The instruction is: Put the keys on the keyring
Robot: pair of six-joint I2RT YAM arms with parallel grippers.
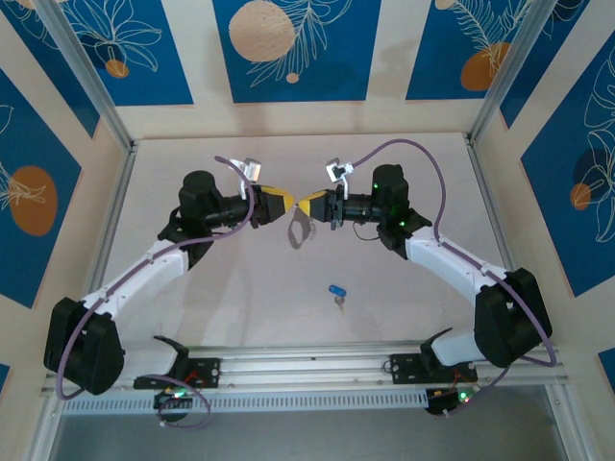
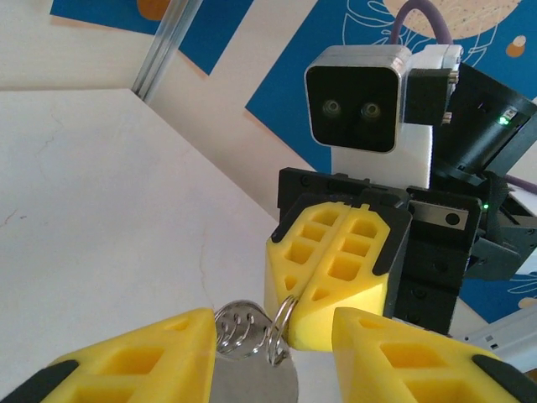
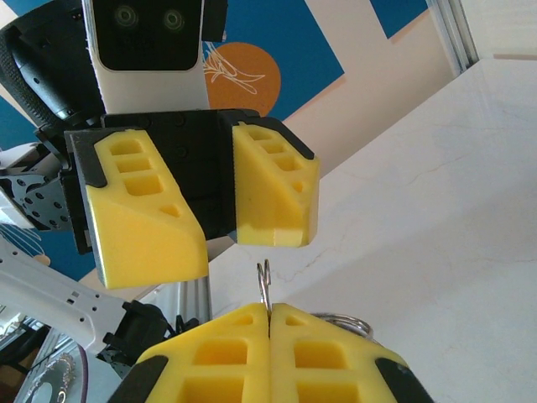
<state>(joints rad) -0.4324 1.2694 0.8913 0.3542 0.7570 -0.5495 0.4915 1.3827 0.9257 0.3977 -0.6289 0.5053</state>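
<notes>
Right now my right pincer [image 1: 306, 205] is pressed together on the keyring [image 1: 299, 231], with the ring's thin wire caught in the seam between its two yellow fingers [image 3: 319, 361]. From my right wrist view the wire stands up out of that seam as a narrow double loop. The rest of the keyring, a grey metal loop, hangs down from the grip above the table [image 1: 240, 307], about the middle of the workspace.

My left pincer [image 1: 285, 200] faces the right one nose to nose, the two tips just beside each other. Its fingers [image 3: 143, 210] are spread, with a plain gap between them. In my left wrist view the keyring sits low in that gap: a small coil of wire next to one finger and a flat piece of grey metal beneath it. Whether the coil touches that finger I cannot tell. I see nothing pinched by the left pincer.

The key [image 1: 335, 291] lies flat on the table on its own, nearer to my bases than the pincers are and a little to the right of the hanging keyring. Its blue head is on the far side and its short silver blade points toward the near edge. It is well apart from both pincers and is not on the keyring.

Both my arms reach in from the near corners, elbows out, above the metal rail [image 1: 317, 357] that carries my bases.
</notes>
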